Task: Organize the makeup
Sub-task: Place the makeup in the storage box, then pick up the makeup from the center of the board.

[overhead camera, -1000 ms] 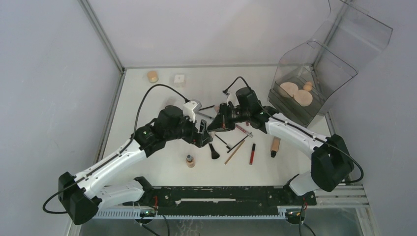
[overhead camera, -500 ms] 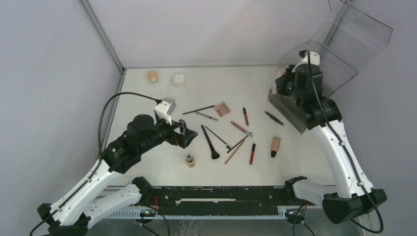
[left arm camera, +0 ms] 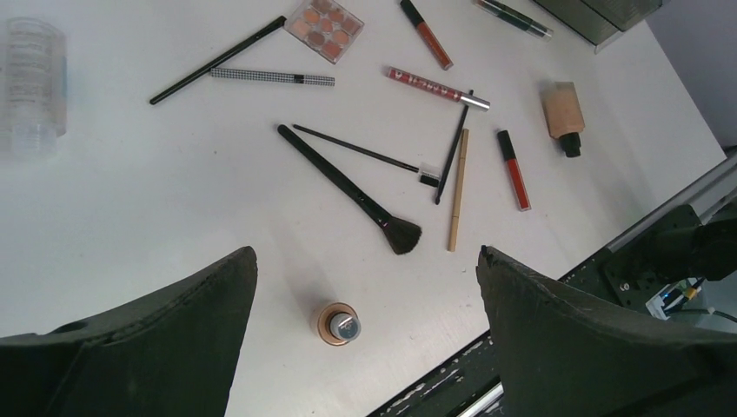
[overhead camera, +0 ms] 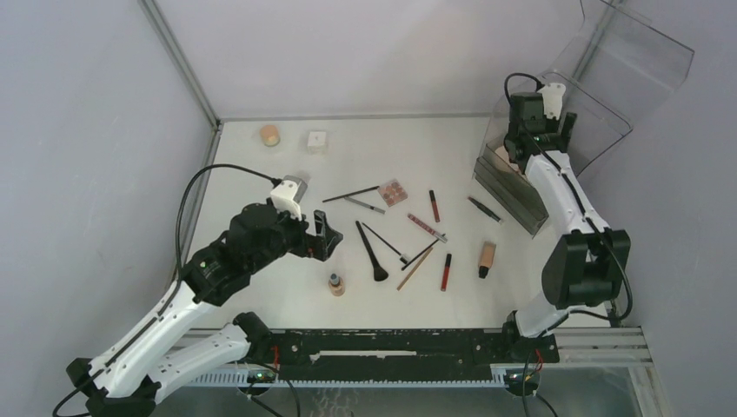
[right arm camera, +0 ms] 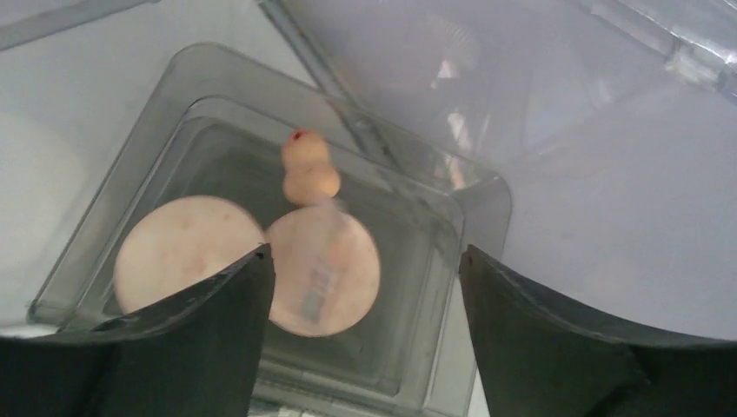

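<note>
White desk (overhead camera: 252, 187), grey walls around. Left jaws: spread, empty, above the desk's left half. Close by, toward the near edge: small upright tan bottle with silver cap (left arm camera: 337, 323). Just right of the jaws: long black powder brush (left arm camera: 348, 187), long axis diagonal, bristles toward the near edge. Further right: thin tan pencil (left arm camera: 458, 187), red lip tube (left arm camera: 514, 158), tan bottle lying flat (left arm camera: 563, 111). The left arm is judged nearer to all of these except the bottle lying flat. Far right: right jaws, spread, empty, over the clear smoky plastic organizer (overhead camera: 600, 130), above two round beige compacts (right arm camera: 187, 252) lying inside.
</note>
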`<state>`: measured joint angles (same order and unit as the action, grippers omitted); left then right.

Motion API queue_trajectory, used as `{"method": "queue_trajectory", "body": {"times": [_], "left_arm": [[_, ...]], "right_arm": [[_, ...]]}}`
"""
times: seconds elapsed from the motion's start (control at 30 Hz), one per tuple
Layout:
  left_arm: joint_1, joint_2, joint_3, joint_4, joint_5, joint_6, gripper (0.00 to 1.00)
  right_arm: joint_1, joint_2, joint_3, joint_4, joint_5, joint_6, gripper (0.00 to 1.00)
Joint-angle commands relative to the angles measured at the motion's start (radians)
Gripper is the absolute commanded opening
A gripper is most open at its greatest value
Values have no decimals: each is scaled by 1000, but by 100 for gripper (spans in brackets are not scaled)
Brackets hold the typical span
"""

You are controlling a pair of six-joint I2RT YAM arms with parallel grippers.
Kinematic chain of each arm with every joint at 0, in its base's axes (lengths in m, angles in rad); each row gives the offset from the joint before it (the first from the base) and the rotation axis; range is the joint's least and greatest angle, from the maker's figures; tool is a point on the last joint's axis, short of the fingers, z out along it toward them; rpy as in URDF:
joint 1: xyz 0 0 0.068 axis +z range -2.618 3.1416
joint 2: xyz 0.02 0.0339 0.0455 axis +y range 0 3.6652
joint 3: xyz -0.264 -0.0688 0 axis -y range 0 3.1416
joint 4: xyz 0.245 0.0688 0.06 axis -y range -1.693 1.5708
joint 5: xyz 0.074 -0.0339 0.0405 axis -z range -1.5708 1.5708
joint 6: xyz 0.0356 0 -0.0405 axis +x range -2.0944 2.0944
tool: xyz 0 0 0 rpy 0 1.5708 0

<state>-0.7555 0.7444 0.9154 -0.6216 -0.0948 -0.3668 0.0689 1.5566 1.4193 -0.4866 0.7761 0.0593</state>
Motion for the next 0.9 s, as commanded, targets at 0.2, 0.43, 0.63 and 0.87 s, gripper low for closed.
{"method": "queue_trajectory", "body": {"times": [0.2, 0.43, 0.63, 0.87], "left_arm": [[-1, -33, -8, 2, -57, -24, 100], [0, -51, -26, -8, -91, -46, 100], [-1, -100, -53, -23, -137, -67, 100], [4, -119, -62, -31, -110, -91, 100]], "right_arm": [[180, -114, 90, -32, 39, 47, 86], [404, -340, -171, -8, -195, 174, 79], [473, -347, -349, 27, -473, 199, 76], [517, -79, -232, 13, -640, 100, 85]]}}
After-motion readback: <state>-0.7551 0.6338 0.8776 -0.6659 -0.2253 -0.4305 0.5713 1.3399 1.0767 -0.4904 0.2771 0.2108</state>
